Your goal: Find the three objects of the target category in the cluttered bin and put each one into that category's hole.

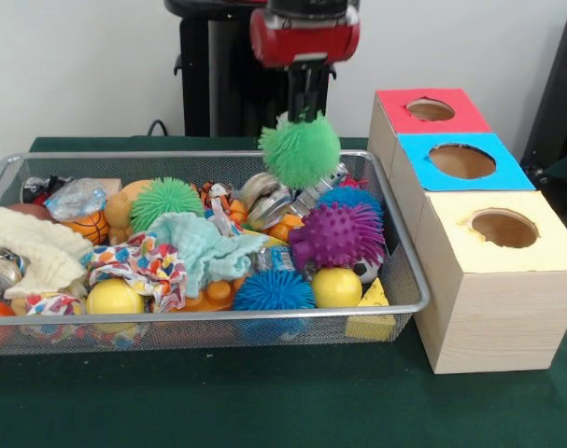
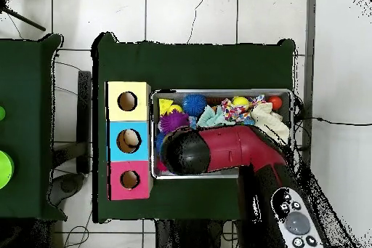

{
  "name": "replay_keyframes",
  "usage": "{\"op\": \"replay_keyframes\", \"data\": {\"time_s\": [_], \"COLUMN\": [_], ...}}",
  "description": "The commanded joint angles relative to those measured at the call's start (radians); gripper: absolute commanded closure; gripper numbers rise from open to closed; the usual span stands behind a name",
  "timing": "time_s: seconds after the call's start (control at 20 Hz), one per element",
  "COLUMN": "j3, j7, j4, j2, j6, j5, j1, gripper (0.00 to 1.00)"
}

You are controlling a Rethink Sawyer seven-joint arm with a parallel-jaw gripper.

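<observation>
gripper (image 1: 306,119) clenched on green spiky ball (image 1: 300,151), lifted above cluttered bin (image 1: 208,317), boxes (image 1: 479,271) beside

The red and black robot arm (image 2: 218,150) hides the wire mesh bin's (image 2: 294,114) lower half in the overhead view. At centre frame in the front view, the spiky green rubber ball (image 1: 300,149) covers the gripper's tips.

Robot lab (pedestal arm (image 2: 240,150), tiled floor (image 2: 189,16)).

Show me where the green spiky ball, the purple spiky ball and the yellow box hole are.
green spiky ball (image 1: 300,150), front view, its middle
purple spiky ball (image 1: 337,234), front view, its middle
yellow box hole (image 1: 503,227), front view, its opening
</observation>
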Motion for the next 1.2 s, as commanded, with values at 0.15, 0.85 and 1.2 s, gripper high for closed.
{"op": "replay_keyframes", "data": {"time_s": [0.15, 0.85, 1.2], "j3": [-0.01, -0.141, -0.173], "j7": [0.14, 0.291, 0.267], "j4": [0.061, 0.097, 0.115], "j2": [0.019, 0.115, 0.129], "j6": [-0.052, -0.281, -0.362], "j5": [0.057, 0.087, 0.123], "j1": [0.037, 0.166, 0.183], "gripper": [1.0, 1.0, 1.0]}}
